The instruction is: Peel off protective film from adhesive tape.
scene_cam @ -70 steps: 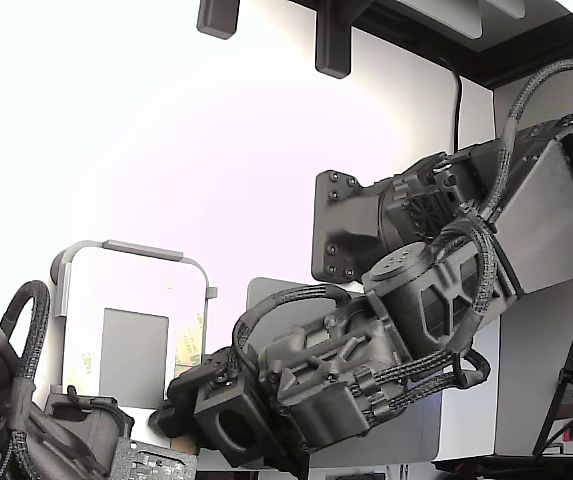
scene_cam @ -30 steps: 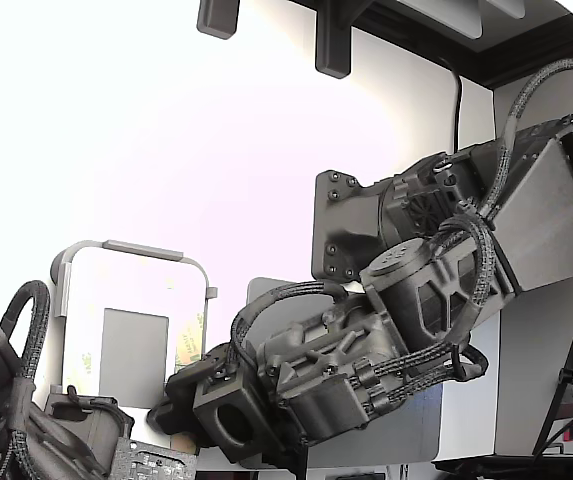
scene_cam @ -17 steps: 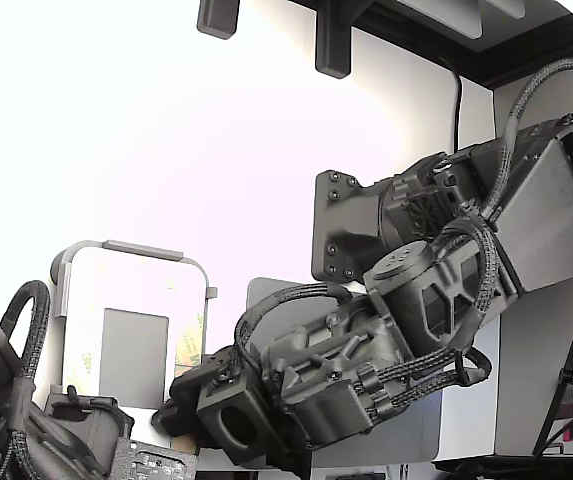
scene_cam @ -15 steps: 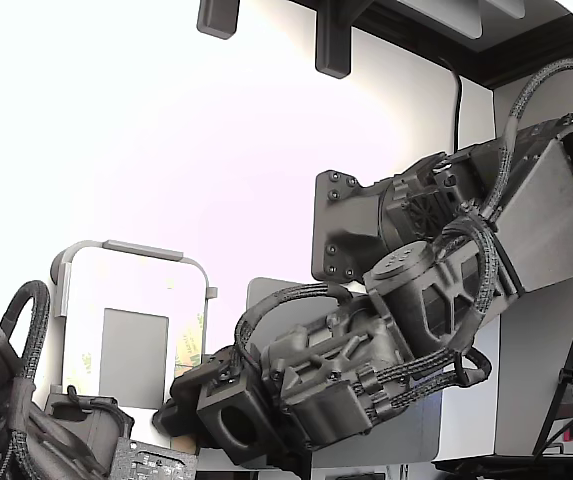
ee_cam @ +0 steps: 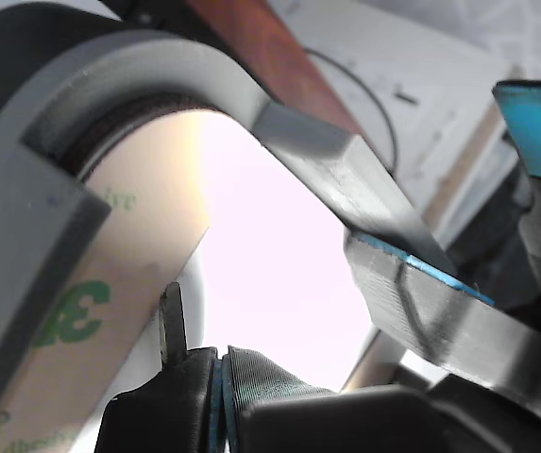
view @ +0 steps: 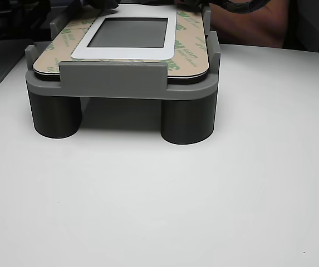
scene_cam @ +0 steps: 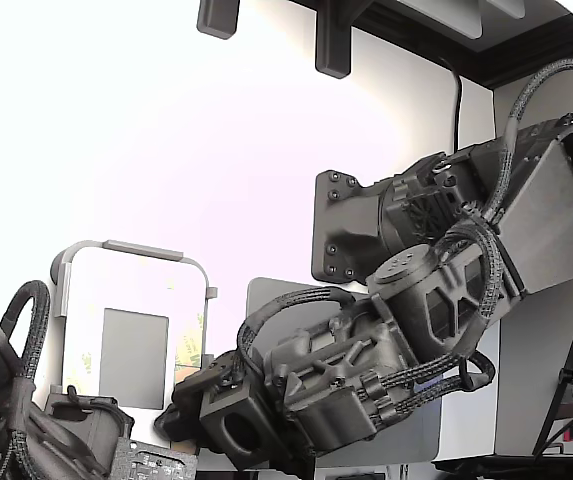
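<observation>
My black gripper [ee_cam: 221, 377] has its blue-lined fingertips [ee_cam: 194, 387] pressed together, nothing visibly caught between them, just beside the pale-yellow, green-printed protective film [ee_cam: 81, 340]. That film lies flat along the edges of the white panel [view: 127, 53], seated in the grey fixture [view: 120, 80].

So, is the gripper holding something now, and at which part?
It cannot be told. In the wrist view the gripper has its fingertips pressed together beside the protective film, but no film edge shows between them.
</observation>
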You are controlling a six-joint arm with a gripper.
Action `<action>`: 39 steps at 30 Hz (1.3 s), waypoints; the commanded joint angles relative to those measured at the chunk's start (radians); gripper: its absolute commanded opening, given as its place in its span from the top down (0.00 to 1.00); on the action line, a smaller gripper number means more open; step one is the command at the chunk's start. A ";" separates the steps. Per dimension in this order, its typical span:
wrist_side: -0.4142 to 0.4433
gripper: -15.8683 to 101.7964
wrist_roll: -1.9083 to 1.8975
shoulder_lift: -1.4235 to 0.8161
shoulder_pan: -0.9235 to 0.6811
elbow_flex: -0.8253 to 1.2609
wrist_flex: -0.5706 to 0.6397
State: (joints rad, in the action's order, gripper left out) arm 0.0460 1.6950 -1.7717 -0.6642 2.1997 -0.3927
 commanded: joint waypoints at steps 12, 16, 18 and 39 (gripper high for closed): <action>-0.029 0.94 0.040 0.008 0.051 -0.044 0.021; -0.029 0.94 0.040 0.009 0.051 -0.046 0.021; -0.028 0.94 0.040 0.009 0.051 -0.048 0.021; -0.020 0.94 0.034 0.003 0.046 -0.031 0.026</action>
State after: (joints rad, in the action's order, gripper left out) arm 0.0245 1.7303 -1.7411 -0.6274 2.1859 -0.3774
